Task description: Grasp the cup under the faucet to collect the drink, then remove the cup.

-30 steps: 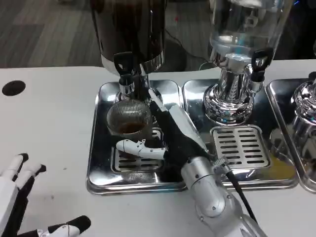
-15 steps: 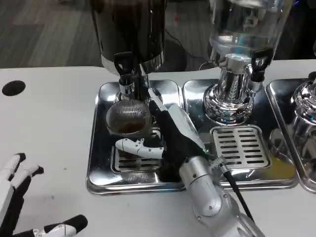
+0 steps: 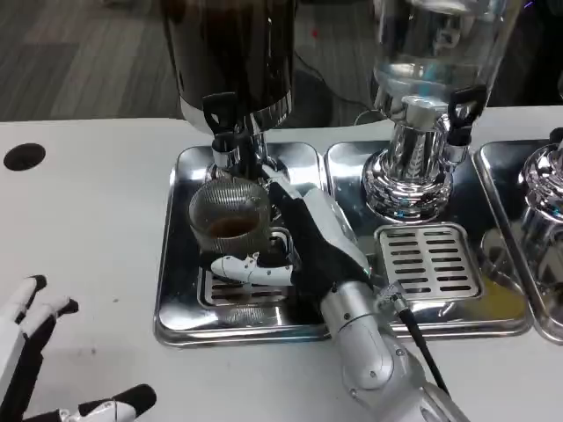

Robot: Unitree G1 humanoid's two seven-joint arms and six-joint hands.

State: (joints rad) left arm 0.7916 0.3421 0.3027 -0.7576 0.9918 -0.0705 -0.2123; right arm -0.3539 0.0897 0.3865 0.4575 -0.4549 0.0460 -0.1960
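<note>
A clear ribbed cup point(image 3: 230, 214) with a little brown drink in its bottom stands under the black faucet point(image 3: 225, 132) of the dark dispenser point(image 3: 230, 53), over the left drip tray point(image 3: 180, 255). My right hand point(image 3: 303, 242) wraps around the cup. Its fingers point(image 3: 280, 195) lie along the cup's right and back side, and its thumb point(image 3: 251, 268) crosses just below the cup's front. My left hand point(image 3: 35, 369) hovers at the bottom left over the white table, fingers spread and holding nothing.
A second dispenser with a clear tank point(image 3: 422, 97) stands on its own steel tray point(image 3: 428, 264) to the right. A third tray point(image 3: 528, 264) begins at the right edge. A black round hole point(image 3: 24, 156) marks the table at far left.
My right hand has drawn in tighter on the cup, and the thumb has come closer under its front. The cup sits at about the same height in the picture. My left hand stayed in place.
</note>
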